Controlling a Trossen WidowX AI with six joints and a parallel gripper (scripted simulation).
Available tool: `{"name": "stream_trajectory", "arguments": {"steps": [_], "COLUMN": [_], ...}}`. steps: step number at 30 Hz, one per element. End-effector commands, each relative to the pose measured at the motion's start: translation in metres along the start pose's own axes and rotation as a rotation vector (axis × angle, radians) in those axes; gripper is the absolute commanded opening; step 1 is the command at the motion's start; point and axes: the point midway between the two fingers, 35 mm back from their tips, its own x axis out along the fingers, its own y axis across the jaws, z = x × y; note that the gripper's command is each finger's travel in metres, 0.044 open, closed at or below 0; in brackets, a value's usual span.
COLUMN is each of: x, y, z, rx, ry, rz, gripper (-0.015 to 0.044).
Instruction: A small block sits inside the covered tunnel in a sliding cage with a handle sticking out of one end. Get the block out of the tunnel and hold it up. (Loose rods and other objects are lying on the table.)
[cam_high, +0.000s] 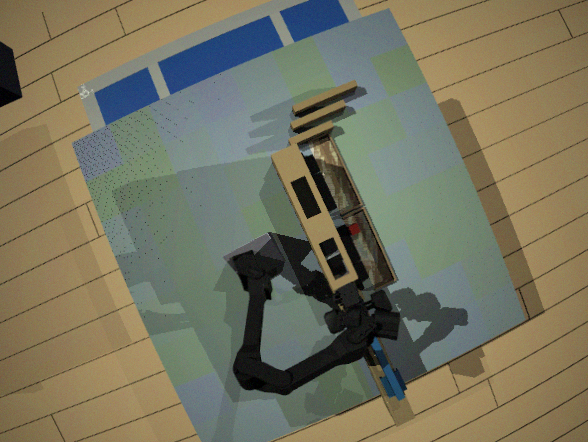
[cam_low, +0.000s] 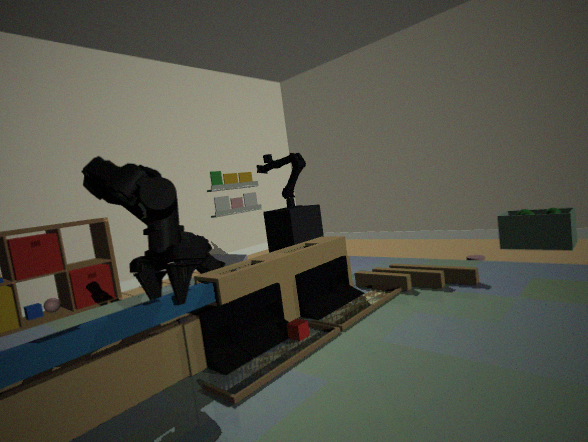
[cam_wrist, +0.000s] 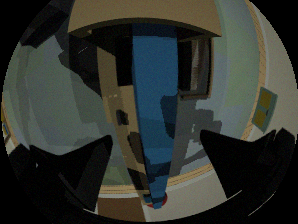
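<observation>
Block in tray beside tunnel; handle at tunnel end.

Tunnel: looks like pale wood, flat and matt.
Handle: blue, smooth, like painted wood or plastic.
Block: plain red, matt.
Loose bars: light wood, dull.
Tray rims: brown, like wood.
Arm: black, dull, maybe plastic or metal; cannot tell.
Floor: wooden boards, matt.
</observation>
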Motion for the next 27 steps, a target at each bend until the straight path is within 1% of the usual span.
{"name": "stream_trajectory", "arguments": {"steps": [1,6,7,21,24,25,27], "x": [0.0076,0.0141,0.0090,0.0090,0.0090,0.0092,0.0099], "y": [0.0026,0.0043,0.0022,0.0022,0.0022,0.0022,0.0021], "z": [0.0040,0.0050,0.0015,0.0015,0.0015,0.0010,-0.0012], "rx": [-0.010,-0.010,0.000,0.000,0.000,0.000,-0.001], "ry": [-0.005,-0.003,0.002,0.002,0.002,0.002,0.001], "rz": [0.001,0.001,0.000,0.000,0.000,0.000,0.000], "gripper": [0.0440,0.0440,0.0414,0.0046,0.0026,0.0000,0.0000]}}
